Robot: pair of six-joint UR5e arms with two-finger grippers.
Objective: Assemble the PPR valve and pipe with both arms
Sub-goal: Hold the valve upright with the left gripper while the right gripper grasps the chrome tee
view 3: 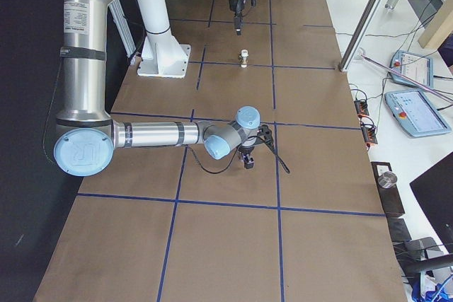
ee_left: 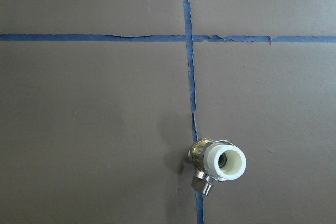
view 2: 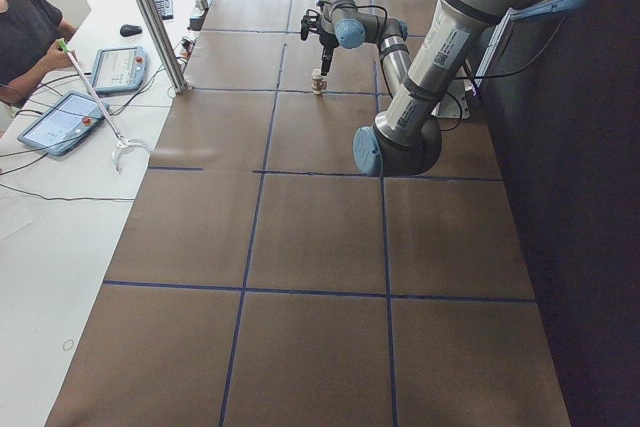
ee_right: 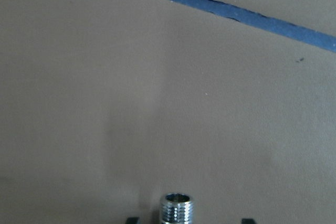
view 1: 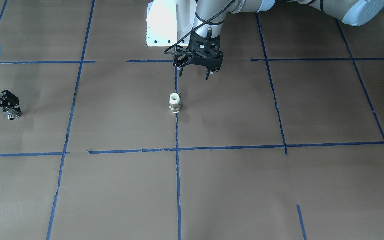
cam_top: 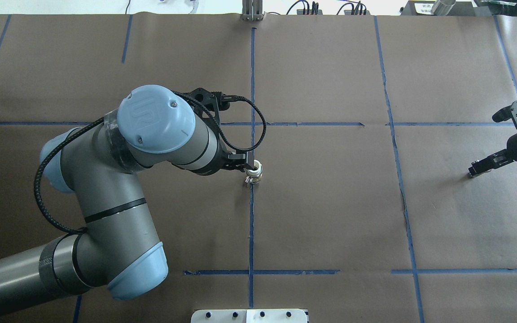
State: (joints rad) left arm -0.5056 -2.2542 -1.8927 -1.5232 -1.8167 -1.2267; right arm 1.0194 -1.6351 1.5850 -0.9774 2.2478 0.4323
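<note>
On my front-facing feed, far left, the right gripper (view 1: 5,111) is closing around a threaded metal fitting (view 1: 11,115), low over the table (view 1: 245,186). At centre the valve (view 1: 174,103) stands upright on a blue tape line (view 1: 177,173) (white end up, brass body below). Just right of it and nearer the base, the left gripper (view 1: 194,71) hangs with jaws spread wide, holding nothing.

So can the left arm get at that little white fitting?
Probably yes. The left gripper hangs open above the white fitting, slightly to one side; it stands alone on the table, and the right gripper, closing around a threaded metal part, is far off.
</note>
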